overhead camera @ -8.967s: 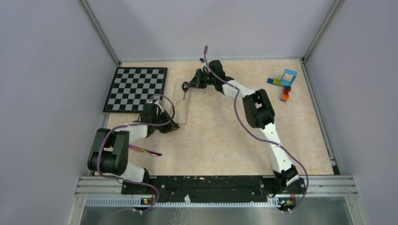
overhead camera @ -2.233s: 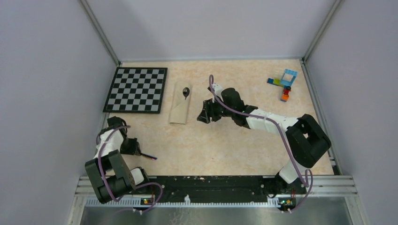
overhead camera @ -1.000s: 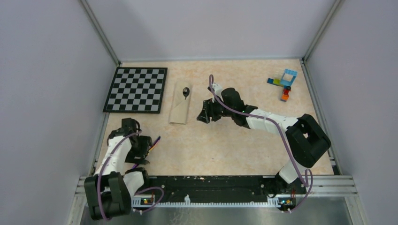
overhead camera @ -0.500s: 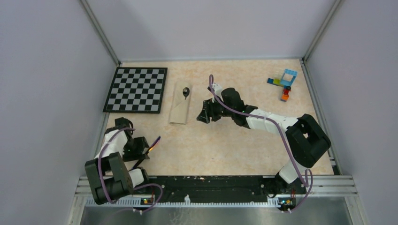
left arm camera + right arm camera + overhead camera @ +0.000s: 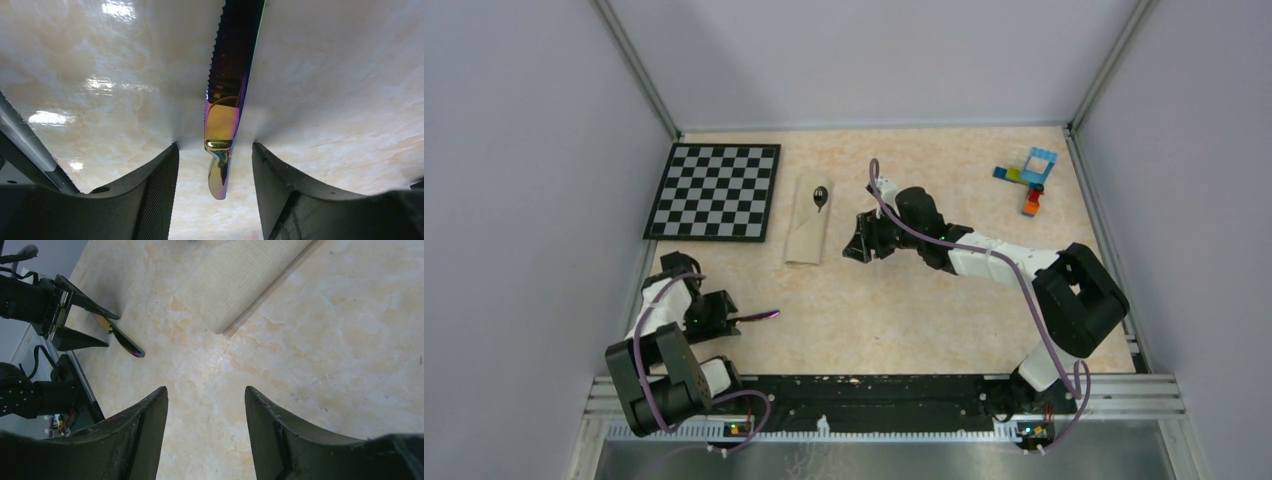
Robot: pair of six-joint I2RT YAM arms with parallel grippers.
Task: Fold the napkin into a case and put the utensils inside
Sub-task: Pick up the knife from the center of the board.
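Fingers of your left gripper [image 5: 727, 318] stand partly apart astride the handle of one rainbow-tinted knife [image 5: 227, 75], with gaps on both sides, near the near-left corner of the table [image 5: 924, 320]. Its blade points right, long axis along the near edge. One case [image 5: 808, 228] lies near-to-far toward the far edge, one spoon [image 5: 820, 194] showing its bowl at the far end. Your right gripper [image 5: 856, 245] hovers just beside it, jaws wide, empty.

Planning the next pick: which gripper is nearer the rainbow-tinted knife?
Left. The left gripper straddles the knife, jaws open either side; the right gripper hovers far off, beside the napkin case.
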